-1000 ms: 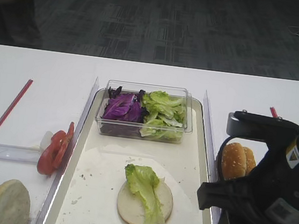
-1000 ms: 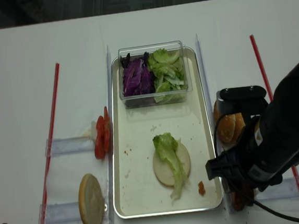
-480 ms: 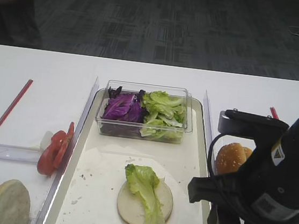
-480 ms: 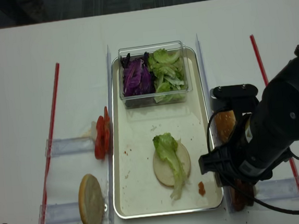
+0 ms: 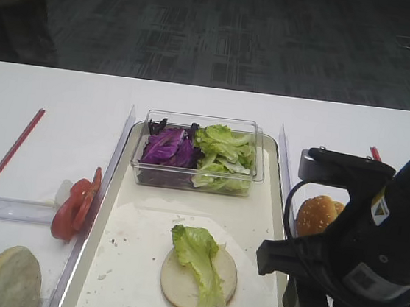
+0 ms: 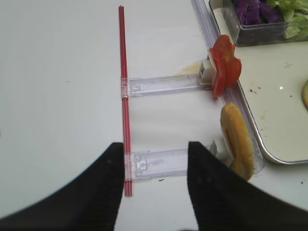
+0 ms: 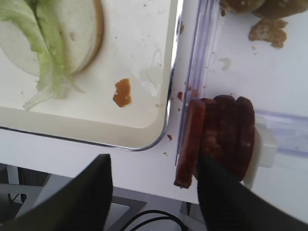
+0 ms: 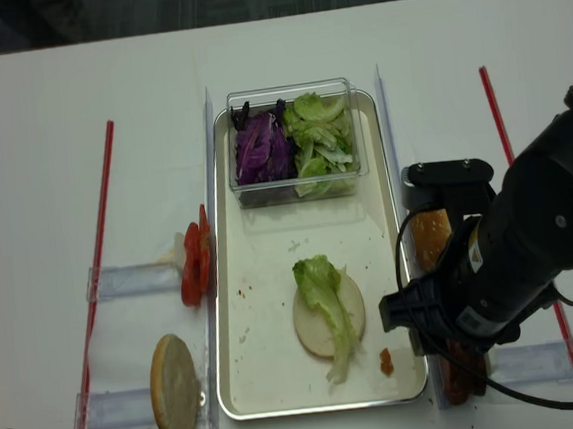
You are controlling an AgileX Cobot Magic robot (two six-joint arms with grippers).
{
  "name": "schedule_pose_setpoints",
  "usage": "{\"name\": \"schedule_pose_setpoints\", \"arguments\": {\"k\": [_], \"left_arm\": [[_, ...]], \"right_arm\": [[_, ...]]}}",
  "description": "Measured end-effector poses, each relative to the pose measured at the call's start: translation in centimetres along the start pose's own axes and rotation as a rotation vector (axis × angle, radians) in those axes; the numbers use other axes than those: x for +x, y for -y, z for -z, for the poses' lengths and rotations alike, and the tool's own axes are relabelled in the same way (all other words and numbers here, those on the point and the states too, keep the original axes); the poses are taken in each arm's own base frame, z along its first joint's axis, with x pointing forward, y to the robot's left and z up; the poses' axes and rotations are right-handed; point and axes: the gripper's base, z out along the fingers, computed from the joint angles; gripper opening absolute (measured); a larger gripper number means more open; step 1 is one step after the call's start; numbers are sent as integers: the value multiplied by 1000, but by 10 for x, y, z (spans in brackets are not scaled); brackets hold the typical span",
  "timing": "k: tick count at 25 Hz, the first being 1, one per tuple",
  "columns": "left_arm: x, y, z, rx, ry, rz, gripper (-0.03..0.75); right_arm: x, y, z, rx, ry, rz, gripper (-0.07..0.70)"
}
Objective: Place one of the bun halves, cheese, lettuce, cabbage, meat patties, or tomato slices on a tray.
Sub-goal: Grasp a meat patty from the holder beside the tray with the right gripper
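Overhead, the right arm crowds the tray's (image 8: 236, 380) right rim, hiding most of the meat patties (image 8: 452, 386); a bun half (image 8: 328, 316) topped with lettuce (image 8: 322, 277) lies on the liner. Right wrist view: right gripper (image 7: 154, 195) gapes wide and empty, fingers above and mostly left of the upright patties (image 7: 219, 137) in their clear rack; a skewed close could topple the row. Left wrist view: left gripper (image 6: 153, 180) hangs open, idle over the white table (image 6: 57, 96). Dark carpet lies beyond.

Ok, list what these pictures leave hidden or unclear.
- Meat patties: the right arm hides most of them in both high views.
- Sesame bun halves: partly behind that arm; cut off by the right wrist view's top edge.
- Left gripper: only dark fingers at the frame bottom in the left wrist view.
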Motion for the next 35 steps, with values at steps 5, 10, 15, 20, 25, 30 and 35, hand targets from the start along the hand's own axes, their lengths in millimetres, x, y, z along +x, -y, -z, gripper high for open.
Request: {"name": "schedule_pose_setpoints", "arguments": {"k": [5, 10, 15, 20, 25, 30, 35], "left_arm": [[0, 0, 0, 0, 0, 0, 296], [0, 0, 0, 0, 0, 0, 295], [0, 0, 0, 0, 0, 0, 295], [0, 0, 0, 0, 0, 0, 295], [0, 0, 0, 0, 0, 0, 296], [0, 0, 0, 0, 0, 0, 296], [0, 0, 0, 0, 0, 0, 296]], "right_arm": [[-1, 0, -5, 11, -25, -7, 419], [-3, -1, -19, 24, -84, -37, 419], [-5, -1, -25, 28, -91, -45, 419], [-8, -2, -30, 36, -102, -50, 419], [-9, -2, -35, 46, -111, -52, 419], [-10, -1, -36, 51, -111, -49, 417], [-10, -1, -36, 58, -108, -41, 336]]}}
